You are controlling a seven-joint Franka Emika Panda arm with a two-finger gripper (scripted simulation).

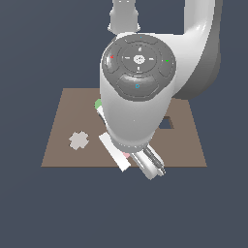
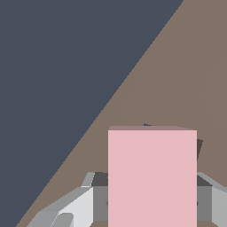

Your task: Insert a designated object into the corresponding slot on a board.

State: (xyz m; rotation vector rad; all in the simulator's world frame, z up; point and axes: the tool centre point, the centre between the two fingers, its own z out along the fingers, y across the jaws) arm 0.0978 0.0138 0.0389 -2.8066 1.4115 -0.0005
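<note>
**benchrat:** Pink block (image 2: 152, 177) is seen held in the end effector (image 2: 152, 199), with a grey finger (image 2: 66, 208) pressed in on each side of it, so the end effector is clamped on the block. It's carried over the near edge of the brown board (image 1: 58, 145). In the exterior view only a sliver of pink (image 1: 126, 155) is visible under the wrist.

**slotfan:** How's it expected to handle?

**benchrat:** Judged rigid and light, smooth-faced, so a bit slippery. It's gripped across its width on the two flat sides, which looks like the sensible place.

**slotfan:** Orientation?

**benchrat:** The broad face is turned toward the wrist camera, and the long axis appears to run out from the fingers toward the board. The slot (image 1: 166, 122) is partly hidden behind the arm, so alignment can't be judged. A grey cross piece (image 1: 79, 140) and a green disc (image 1: 98, 103) are also spotted.
</note>
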